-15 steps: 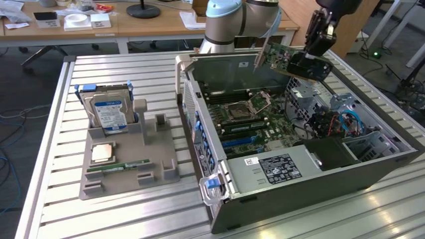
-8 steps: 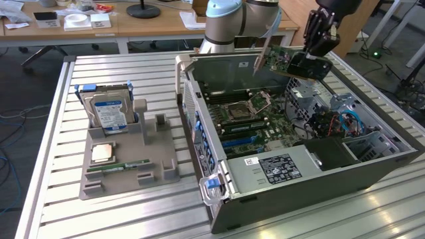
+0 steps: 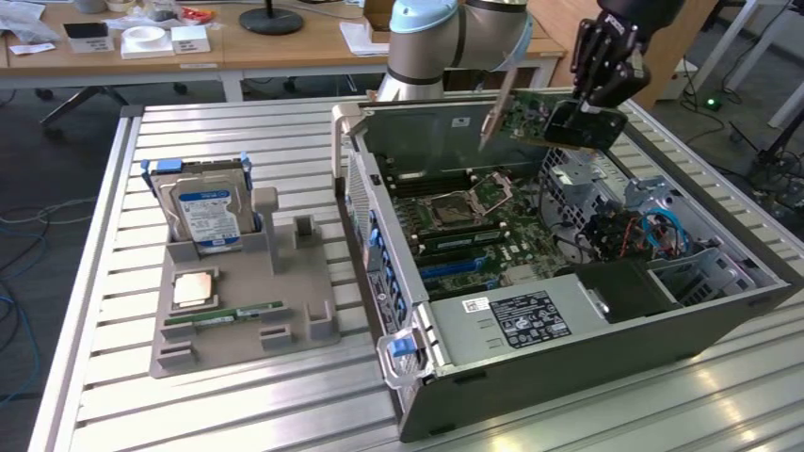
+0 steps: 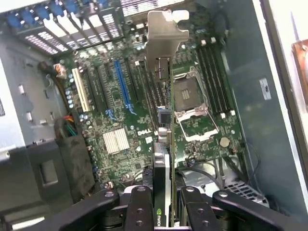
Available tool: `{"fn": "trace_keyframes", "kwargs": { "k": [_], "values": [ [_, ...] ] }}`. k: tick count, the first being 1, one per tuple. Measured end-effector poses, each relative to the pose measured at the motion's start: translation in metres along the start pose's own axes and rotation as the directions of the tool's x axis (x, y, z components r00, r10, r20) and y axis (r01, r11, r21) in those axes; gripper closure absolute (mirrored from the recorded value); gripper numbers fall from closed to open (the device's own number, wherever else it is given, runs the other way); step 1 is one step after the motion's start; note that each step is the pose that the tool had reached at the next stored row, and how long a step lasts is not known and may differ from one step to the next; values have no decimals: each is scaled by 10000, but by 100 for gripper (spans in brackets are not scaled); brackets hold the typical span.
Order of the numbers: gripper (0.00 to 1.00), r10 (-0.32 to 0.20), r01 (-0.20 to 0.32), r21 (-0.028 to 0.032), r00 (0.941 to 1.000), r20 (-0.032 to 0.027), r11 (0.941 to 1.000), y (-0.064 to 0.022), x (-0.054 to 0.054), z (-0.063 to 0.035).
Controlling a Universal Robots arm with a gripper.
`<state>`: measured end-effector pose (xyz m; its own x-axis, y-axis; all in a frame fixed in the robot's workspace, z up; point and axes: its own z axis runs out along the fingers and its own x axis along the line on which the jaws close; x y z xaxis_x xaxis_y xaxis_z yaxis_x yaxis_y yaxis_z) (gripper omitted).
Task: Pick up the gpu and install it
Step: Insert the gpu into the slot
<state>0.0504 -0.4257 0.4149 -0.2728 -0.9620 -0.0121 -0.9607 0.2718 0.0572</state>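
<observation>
Gpu hangs clamped in the gripper above the open case, clear of the motherboard and over the case's far end. Left to right in the exterior view, a holder with a hard drive stands close beside the case. Next comes the case itself. Over it are the card's silver bracket, its green board, and the gripper at its other end.

The card's long axis runs straight away from the fingers, bracket end farthest out. In the wrist view the card is edge-on, with the fingers closed on its two faces. The blue slot lies beside the card's edge line rather than under it, so I judge it not yet lined up. The arm reaches over the case's far wall, its wrist angled down into the case.
</observation>
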Motion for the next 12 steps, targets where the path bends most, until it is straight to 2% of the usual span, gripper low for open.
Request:
{"fn": "trace_keyframes", "kwargs": {
  "k": [3, 7, 12],
  "values": [
    [73, -447, 447, -6, 9990, -26, 9990, 0, 0, 2],
    [73, -1020, 1020, -15, 9948, -59, 9948, 0, 0, 3],
    [73, -1088, 1088, -17, 9940, -62, 9941, 0, 0, 4]
  ]
}}
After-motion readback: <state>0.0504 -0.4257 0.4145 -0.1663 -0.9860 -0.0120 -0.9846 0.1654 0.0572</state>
